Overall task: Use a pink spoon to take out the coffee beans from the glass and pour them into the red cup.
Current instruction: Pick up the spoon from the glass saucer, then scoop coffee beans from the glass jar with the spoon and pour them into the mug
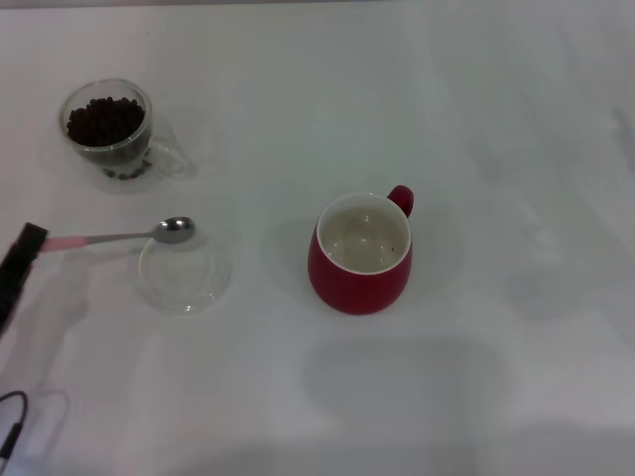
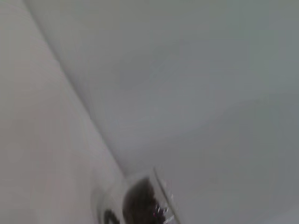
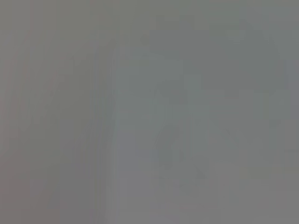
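The glass (image 1: 107, 134) stands at the far left of the white table, filled with a heap of coffee beans (image 1: 104, 121). It also shows in the left wrist view (image 2: 140, 205). The red cup (image 1: 359, 256) stands near the middle, its cream inside showing and its handle pointing away. My left gripper (image 1: 33, 241) is at the left edge, shut on the pink handle of the pink spoon (image 1: 129, 235). The spoon lies level, with its silver bowl at the far rim of a shallow clear dish. No beans show in the spoon. My right gripper is out of view.
A flat shallow clear glass dish (image 1: 185, 276) sits between the glass and the red cup, near the spoon's bowl. A dark cable (image 1: 10, 436) lies at the front left corner. The right wrist view shows only plain grey surface.
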